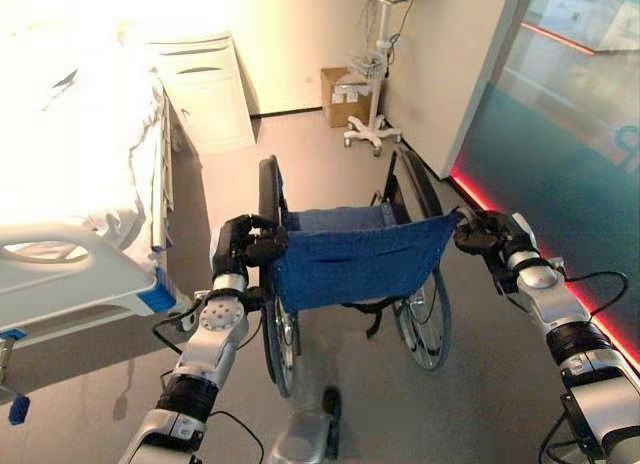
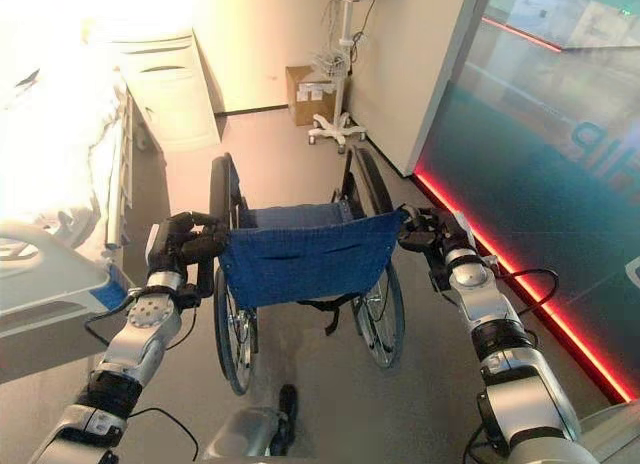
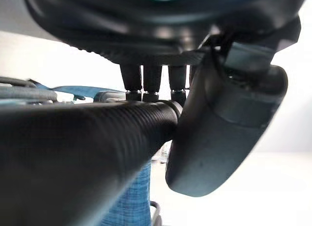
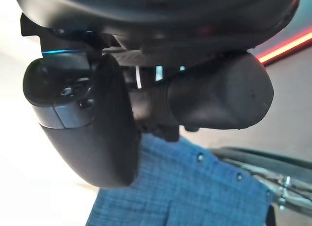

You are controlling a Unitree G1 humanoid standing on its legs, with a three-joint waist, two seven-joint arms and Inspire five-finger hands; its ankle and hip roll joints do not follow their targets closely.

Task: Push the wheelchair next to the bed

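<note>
My arms are silver-grey, jointed shells banded with black rings; my left hand (image 1: 240,246) and right hand (image 1: 482,234) are dark, each thumb smooth and rounded.

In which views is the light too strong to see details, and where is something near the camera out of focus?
Left and right eye views: glare washes out the bed at the left, while the wheelchair stays readable; a red light strip glows along the right wall. Left wrist view: the black push handle is blurred close up and the background is overexposed.
</note>
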